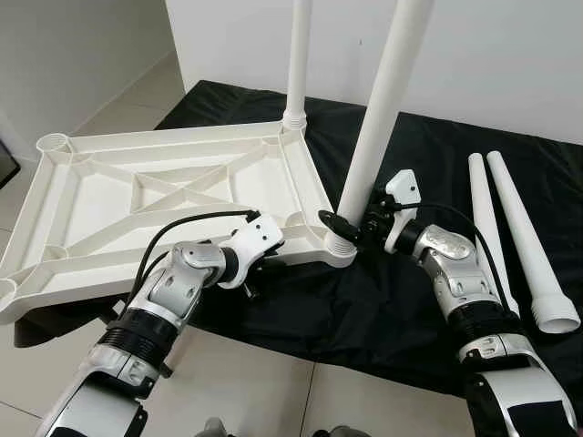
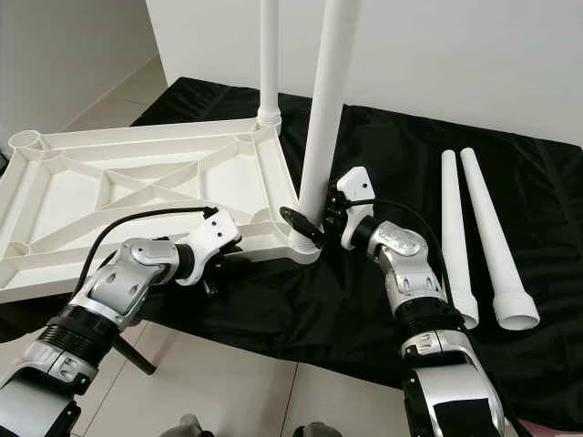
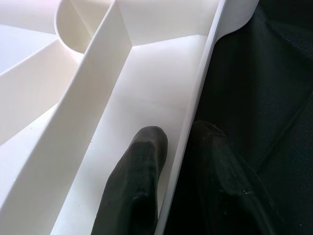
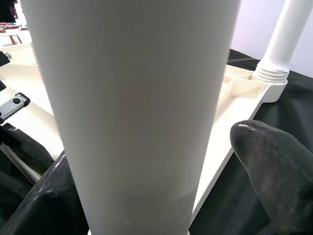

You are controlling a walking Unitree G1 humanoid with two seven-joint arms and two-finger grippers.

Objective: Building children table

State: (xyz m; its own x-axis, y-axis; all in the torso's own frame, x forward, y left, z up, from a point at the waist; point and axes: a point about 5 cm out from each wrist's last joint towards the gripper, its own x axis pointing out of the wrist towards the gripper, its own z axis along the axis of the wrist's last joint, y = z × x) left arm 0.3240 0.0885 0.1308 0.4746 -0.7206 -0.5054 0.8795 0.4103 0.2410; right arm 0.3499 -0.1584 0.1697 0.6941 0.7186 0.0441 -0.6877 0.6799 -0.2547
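An upturned white tabletop [image 1: 164,196] lay ribbed side up on a black cloth [image 1: 383,300], its left part overhanging the cloth's edge above the tiled floor [image 1: 273,382]. Its underside was divided by ribs into shallow compartments, and nothing lay in them. Four round sockets sat at its corners: two on the right side each carried an upright white leg, the far leg [image 1: 300,59] and the near leg [image 1: 383,118], while the two on the left, such as the far-left socket [image 1: 55,143], stood open. Two more loose legs [image 1: 519,246] lay side by side on the cloth near its right edge, well apart from the tabletop, making four legs in all.

The left gripper [image 1: 258,273] pinched the tabletop's near edge wall; the left wrist view showed one finger [image 3: 134,186] inside the rim and the other outside on the cloth side, closed narrowly on that thin wall. The right gripper [image 1: 351,226] sat at the base of the near leg just above its socket; the right wrist view showed the leg between its fingers [image 4: 276,166], not gripped, with the far leg's threaded collar behind.
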